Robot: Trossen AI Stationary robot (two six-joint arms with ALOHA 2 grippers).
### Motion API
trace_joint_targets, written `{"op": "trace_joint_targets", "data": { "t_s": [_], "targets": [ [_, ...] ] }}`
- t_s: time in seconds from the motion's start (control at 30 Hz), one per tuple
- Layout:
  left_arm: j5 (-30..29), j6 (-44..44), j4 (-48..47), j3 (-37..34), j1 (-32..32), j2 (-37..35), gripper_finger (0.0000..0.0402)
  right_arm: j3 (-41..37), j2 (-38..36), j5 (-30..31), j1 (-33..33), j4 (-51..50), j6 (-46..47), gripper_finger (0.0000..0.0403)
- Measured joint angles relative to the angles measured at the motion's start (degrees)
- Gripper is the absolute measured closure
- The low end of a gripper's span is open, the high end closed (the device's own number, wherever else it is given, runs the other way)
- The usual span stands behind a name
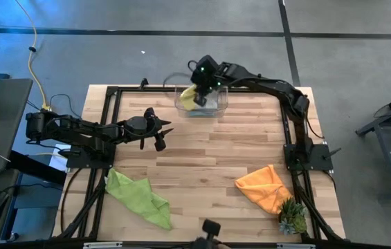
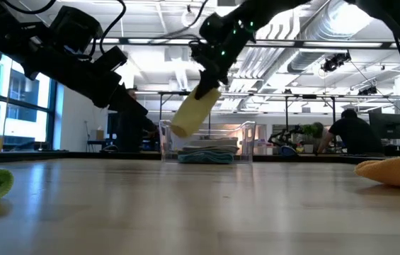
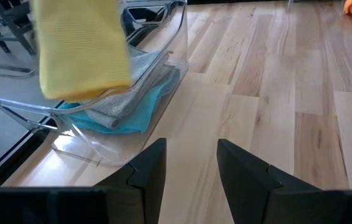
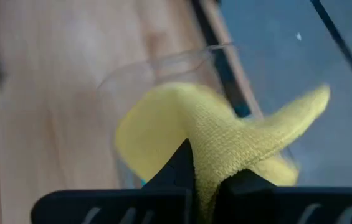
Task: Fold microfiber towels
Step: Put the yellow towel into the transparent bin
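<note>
A folded yellow towel (image 2: 194, 110) hangs from my right gripper (image 1: 198, 86), which is shut on it, above the left part of a clear bin (image 1: 212, 104) at the table's far edge. In the bin lie a folded grey towel (image 3: 135, 87) on a teal one (image 3: 135, 117). A lime green towel (image 1: 137, 197) lies crumpled at the near left, and an orange towel (image 1: 264, 187) at the near right. My left gripper (image 3: 191, 162) hovers open left of centre and holds nothing. My right gripper pinches the yellow towel's upper end (image 4: 216, 155) between its two fingers, where the cloth bunches in several layers. The fingers slant down from the table's right. The towel hangs tilted below them (image 2: 185, 120), clear of the bin and the towels in it.
A small green spiky plant (image 1: 292, 218) stands at the near right corner beside the orange towel. A black frame (image 1: 112, 93) borders the wooden tabletop. Bare wood lies across the middle of the table. People work in the room behind.
</note>
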Motion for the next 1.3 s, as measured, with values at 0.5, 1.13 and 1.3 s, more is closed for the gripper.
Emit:
{"op": "trace_joint_targets", "data": {
  "t_s": [0.5,1.13,1.3],
  "targets": [
    [-0.39,0.45,-1.03,0.00,0.00,0.00,0.0271,-5.46,1.54,0.67,-3.69,9.24,22.45,0.0403],
    [-1.49,0.28,-2.23,0.00,0.02,0.00,0.0271,-19.83,-3.49,-10.02,-5.82,23.31,37.07,0.0403],
    [-1.48,0.26,-2.29,0.00,0.02,0.00,0.0271,-19.83,-3.00,-8.49,-5.55,19.09,37.47,0.0403]
  ]
}}
